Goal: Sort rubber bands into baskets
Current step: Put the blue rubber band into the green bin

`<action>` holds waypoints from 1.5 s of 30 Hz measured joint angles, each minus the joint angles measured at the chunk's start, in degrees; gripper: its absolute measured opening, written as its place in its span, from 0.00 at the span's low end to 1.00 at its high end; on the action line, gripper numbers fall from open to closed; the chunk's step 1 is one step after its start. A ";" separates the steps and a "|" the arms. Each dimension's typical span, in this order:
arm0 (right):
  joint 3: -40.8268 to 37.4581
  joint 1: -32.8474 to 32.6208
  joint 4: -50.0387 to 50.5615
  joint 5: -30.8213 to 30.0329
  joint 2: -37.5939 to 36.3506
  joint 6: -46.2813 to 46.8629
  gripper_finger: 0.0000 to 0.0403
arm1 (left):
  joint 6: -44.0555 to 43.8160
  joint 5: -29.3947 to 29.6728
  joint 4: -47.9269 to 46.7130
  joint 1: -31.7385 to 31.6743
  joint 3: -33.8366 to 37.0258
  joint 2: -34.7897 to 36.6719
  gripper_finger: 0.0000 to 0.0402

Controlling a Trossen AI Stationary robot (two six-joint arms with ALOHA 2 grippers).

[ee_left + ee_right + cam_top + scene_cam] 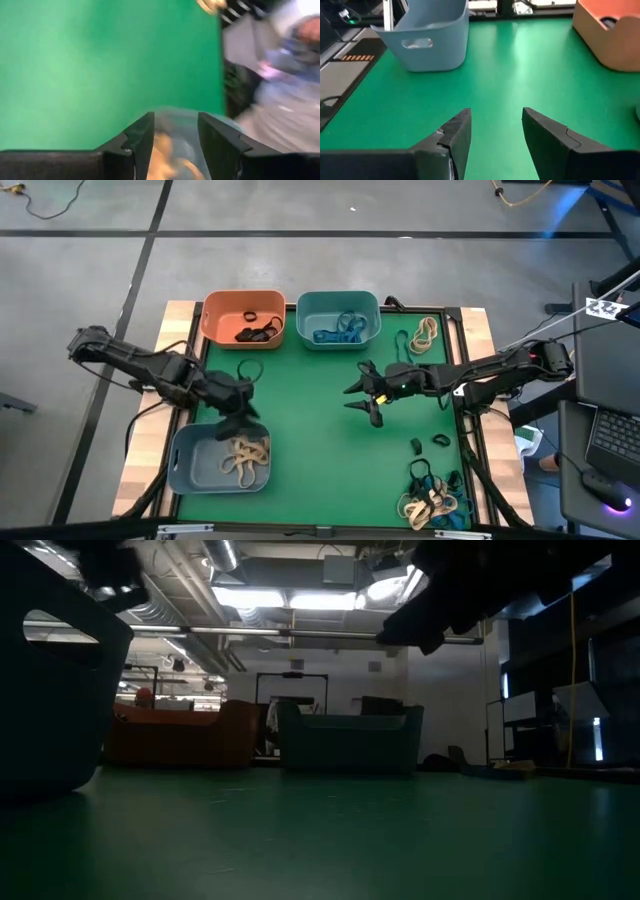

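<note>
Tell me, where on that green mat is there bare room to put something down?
The widest bare patch is the green mat between the grey-blue basket and the right gripper. It is crowded at the near right corner, where a heap of rubber bands lies, and along the far edge by the orange basket and teal basket.

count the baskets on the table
3: orange basket and teal basket side by side at the far edge, grey-blue basket at the near left corner.

Two dark, jointed arms with black cables, each ending in a two-fingered, wedge-tipped black end effector.
</note>
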State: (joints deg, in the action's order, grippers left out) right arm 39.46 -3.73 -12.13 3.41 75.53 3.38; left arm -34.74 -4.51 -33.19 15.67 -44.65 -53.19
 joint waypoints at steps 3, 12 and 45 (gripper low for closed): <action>0.00 -0.02 3.41 -2.68 -0.66 0.71 0.44 | 5.88 10.11 1.02 -1.34 -0.06 -0.02 0.37; -0.02 0.00 24.52 -27.06 -5.33 9.18 0.44 | 12.53 28.80 12.05 -4.54 3.94 -2.01 0.37; -9.51 30.16 35.20 -23.77 -0.94 26.42 0.76 | 14.16 28.91 28.46 -5.39 6.82 -19.30 0.37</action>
State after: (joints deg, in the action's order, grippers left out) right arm 29.95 26.44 23.06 -20.37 74.59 29.80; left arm -20.58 24.39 -4.73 10.28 -37.82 -72.49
